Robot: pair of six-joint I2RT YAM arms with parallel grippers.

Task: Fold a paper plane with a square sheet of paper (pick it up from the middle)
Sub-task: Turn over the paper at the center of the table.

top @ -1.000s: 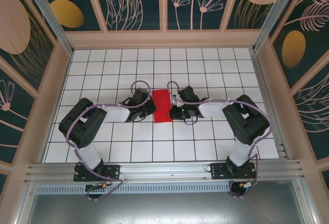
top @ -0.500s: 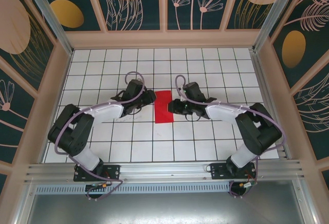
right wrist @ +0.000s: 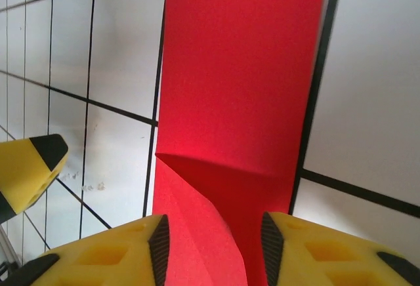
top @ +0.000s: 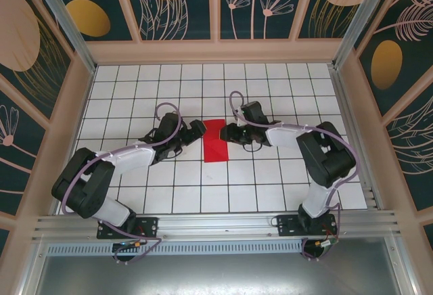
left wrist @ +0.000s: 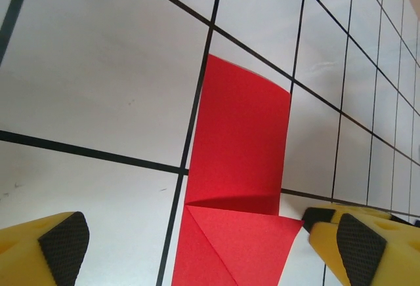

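White grid table (top: 135, 193), two arms reaching inward to its middle, folded red paper sheet (top: 215, 141) lying flat between them as a narrow strip, triangular flap at one end, left gripper (top: 196, 130) jaws wide apart beside its left edge, right gripper (top: 225, 132) jaws partly apart, straddling the flap.

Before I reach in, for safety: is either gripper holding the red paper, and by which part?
Nothing is held. The folded red paper lies flat; left gripper and right gripper stand open astride it.
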